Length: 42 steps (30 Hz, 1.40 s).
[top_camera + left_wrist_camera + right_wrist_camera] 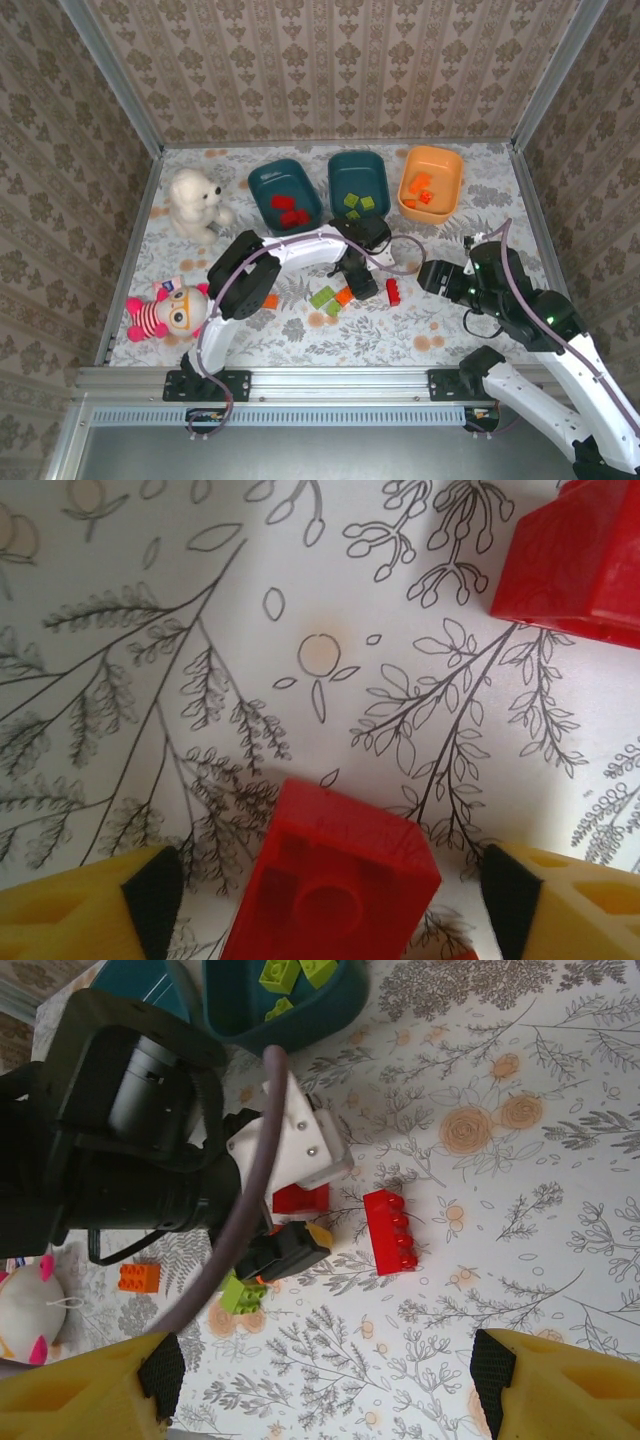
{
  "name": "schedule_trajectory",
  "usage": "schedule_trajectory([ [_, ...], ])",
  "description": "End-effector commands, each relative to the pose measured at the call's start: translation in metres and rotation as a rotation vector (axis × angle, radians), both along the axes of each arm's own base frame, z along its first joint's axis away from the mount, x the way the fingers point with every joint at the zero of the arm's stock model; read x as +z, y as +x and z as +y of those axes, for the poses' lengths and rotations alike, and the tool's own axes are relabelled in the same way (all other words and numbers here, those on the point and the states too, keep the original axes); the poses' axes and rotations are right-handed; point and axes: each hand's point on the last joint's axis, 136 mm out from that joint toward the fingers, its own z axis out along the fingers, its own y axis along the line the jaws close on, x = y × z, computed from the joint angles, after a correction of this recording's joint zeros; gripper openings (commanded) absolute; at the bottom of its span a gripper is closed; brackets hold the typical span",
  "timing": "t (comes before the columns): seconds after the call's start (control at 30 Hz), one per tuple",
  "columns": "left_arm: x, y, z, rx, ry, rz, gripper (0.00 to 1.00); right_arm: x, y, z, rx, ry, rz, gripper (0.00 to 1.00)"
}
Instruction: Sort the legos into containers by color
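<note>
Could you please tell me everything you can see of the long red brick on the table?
The long red brick is glossy plastic, a narrow bar with a row of round studs along one long side, so it seems tipped on its side. It lies loose on the floral table cover, near the table's middle. Nothing touches it.

Robot test enclosure, wallpapered walls [330,70], aluminium frame [330,380], floral tabletop [300,335]
</note>
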Motion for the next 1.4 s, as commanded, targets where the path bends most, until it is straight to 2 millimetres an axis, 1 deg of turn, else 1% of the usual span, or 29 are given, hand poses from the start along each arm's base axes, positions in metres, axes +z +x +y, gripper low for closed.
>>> schedule_trajectory([
  [0.0, -0.002, 0.002, -0.007, -0.024, 0.011, -0.025, 0.74, 0.002, -0.004, 0.002, 0.039, -0.021, 0.023, 0.79],
  [0.1, -0.003, 0.004, -0.007, 0.008, 0.012, -0.02, 0.56, 0.002, -0.002, 0.003, 0.049, -0.035, 0.028, 0.79],
  [0.2, -0.003, 0.005, -0.008, 0.041, 0.013, -0.018, 0.29, 0.001, 0.0, 0.004, 0.056, -0.037, 0.031, 0.79],
  [0.23, -0.002, 0.006, -0.008, 0.051, 0.013, -0.019, 0.23, 0.001, 0.001, 0.005, 0.059, -0.037, 0.032, 0.79],
  [0.3, 0.003, 0.009, -0.007, 0.076, 0.01, -0.037, 0.21, 0.001, 0.003, 0.006, 0.064, -0.036, 0.033, 0.79],
  [0.37, 0.012, 0.015, -0.006, 0.108, 0.0, -0.063, 0.18, 0.001, 0.004, 0.007, 0.069, -0.038, 0.032, 0.79],
  [0.47, 0.04, 0.032, -0.002, 0.199, -0.043, -0.111, 0.18, 0.001, 0.008, 0.009, 0.082, -0.049, 0.033, 0.78],
  [0.57, 0.079, 0.058, 0.01, 0.349, -0.135, -0.128, 0.17, 0.001, 0.013, 0.014, 0.101, -0.049, 0.029, 0.78],
  [0.63, 0.103, 0.082, 0.027, 0.486, -0.213, -0.118, 0.17, 0.002, 0.018, 0.019, 0.121, -0.041, 0.027, 0.78],
  [0.67, 0.111, 0.091, 0.035, 0.543, -0.245, -0.106, 0.17, 0.003, 0.021, 0.023, 0.131, -0.035, 0.023, 0.78],
  [0.73, 0.127, 0.116, 0.056, 0.681, -0.322, -0.08, 0.17, 0.004, 0.028, 0.032, 0.159, -0.022, 0.021, 0.78],
  [0.77, 0.132, 0.126, 0.065, 0.736, -0.355, -0.066, 0.17, 0.004, 0.031, 0.034, 0.166, -0.018, 0.022, 0.78],
  [0.83, 0.138, 0.152, 0.084, 0.858, -0.434, -0.024, 0.17, 0.003, 0.039, 0.043, 0.19, -0.006, 0.023, 0.78],
  [0.87, 0.138, 0.162, 0.089, 0.905, -0.465, -0.001, 0.17, 0.004, 0.042, 0.046, 0.199, -0.001, 0.022, 0.78],
  [0.93, 0.137, 0.189, 0.104, 0.998, -0.538, 0.046, 0.17, 0.003, 0.05, 0.053, 0.215, 0.006, 0.028, 0.78],
  [1.0, 0.131, 0.213, 0.112, 1.067, -0.594, 0.076, 0.18, 0.001, 0.056, 0.059, 0.228, 0.011, 0.035, 0.77],
  [1.03, 0.128, 0.229, 0.12, 1.107, -0.619, 0.096, 0.18, 0.0, 0.059, 0.061, 0.232, 0.016, 0.041, 0.77],
  [1.13, 0.117, 0.262, 0.126, 1.157, -0.625, 0.12, 0.18, -0.004, 0.063, 0.065, 0.239, 0.017, 0.054, 0.77],
  [1.27, 0.095, 0.287, 0.137, 1.244, -0.589, 0.156, 0.18, -0.007, 0.067, 0.066, 0.237, 0.015, 0.059, 0.77],
  [1.37, 0.082, 0.293, 0.146, 1.306, -0.565, 0.174, 0.18, -0.007, 0.069, 0.066, 0.234, 0.018, 0.06, 0.77],
])
